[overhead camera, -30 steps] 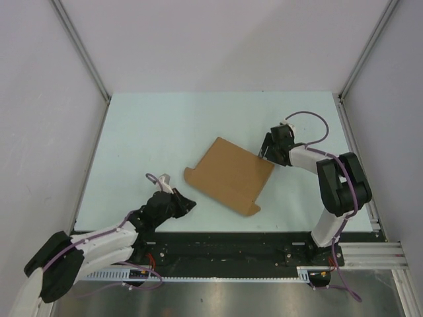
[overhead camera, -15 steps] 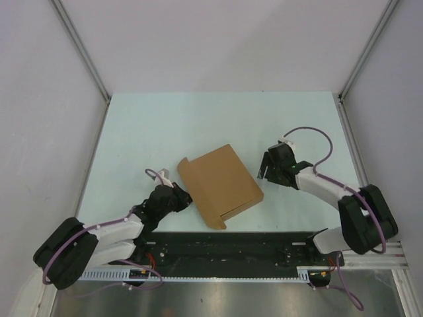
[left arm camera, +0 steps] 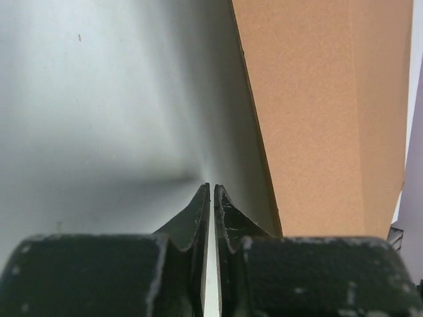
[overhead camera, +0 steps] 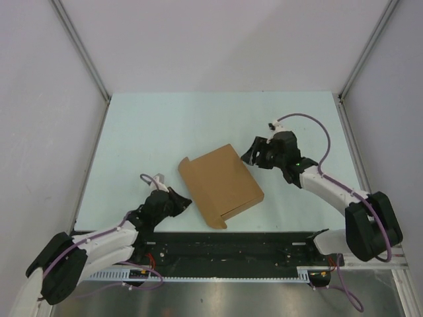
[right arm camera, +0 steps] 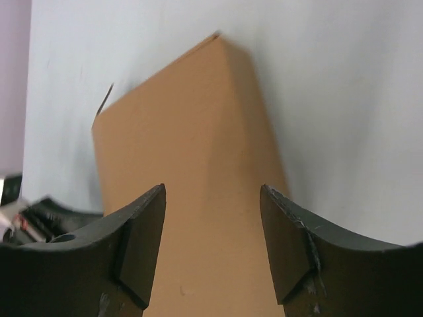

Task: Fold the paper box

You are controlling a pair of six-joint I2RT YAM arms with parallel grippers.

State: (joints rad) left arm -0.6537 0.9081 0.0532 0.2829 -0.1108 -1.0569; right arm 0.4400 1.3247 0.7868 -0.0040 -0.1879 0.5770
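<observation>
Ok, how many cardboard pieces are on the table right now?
1: the paper box lies on the table, between the left gripper and right gripper. No other shows.

Bright, even overhead light in the top view, shadows faint. Left wrist view dimmer, dark shadow left of the paper box (left arm camera: 310, 119); near foreground soft.

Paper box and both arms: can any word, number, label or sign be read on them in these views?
None. The paper box is plain brown on every face that shows; no readable mark shows on the left gripper, the right gripper or the table.
</observation>
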